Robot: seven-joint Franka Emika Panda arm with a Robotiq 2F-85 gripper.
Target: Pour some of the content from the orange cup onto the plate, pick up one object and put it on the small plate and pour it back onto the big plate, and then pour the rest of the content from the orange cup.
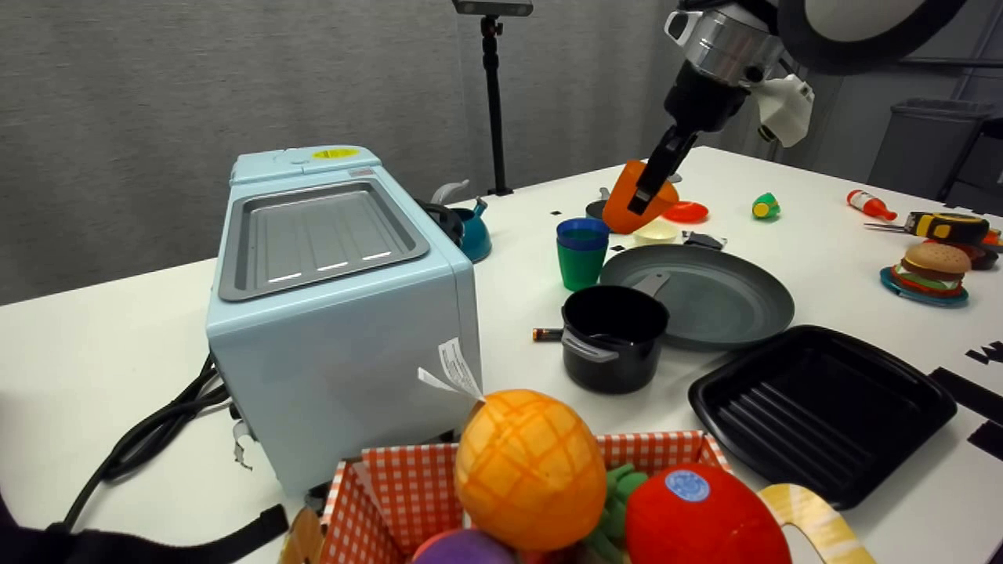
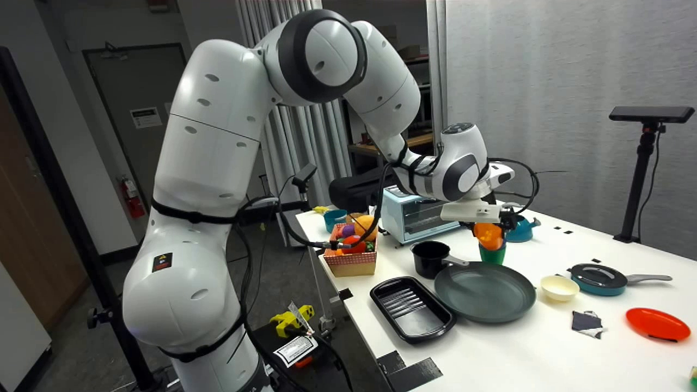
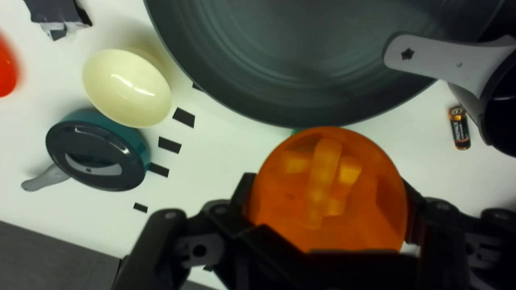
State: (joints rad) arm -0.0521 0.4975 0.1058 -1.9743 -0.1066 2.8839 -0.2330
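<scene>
My gripper (image 1: 644, 196) is shut on the orange cup (image 1: 620, 205), one finger on each side. In the wrist view the orange cup (image 3: 358, 225) faces the camera with its open mouth, and several yellow pieces, the content (image 3: 324, 161), lie inside. The cup is tilted and held above the table, near the stacked cups. The big plate (image 1: 721, 294) lies beside it, also in the other views (image 2: 484, 296) (image 3: 290, 64), its visible surface bare. The small plate (image 2: 560, 287) stands by the big plate's edge; it also shows bare in the wrist view (image 3: 127, 88).
A blue cup (image 1: 582, 233) sits in a green cup (image 1: 582, 270) by the big plate. A black pot (image 1: 615, 345) has its handle over the plate's rim. A black tray (image 2: 414, 310), a lidded teal pan (image 2: 599, 279), a red plate (image 2: 657, 324) and a toaster oven (image 1: 345, 337) stand around.
</scene>
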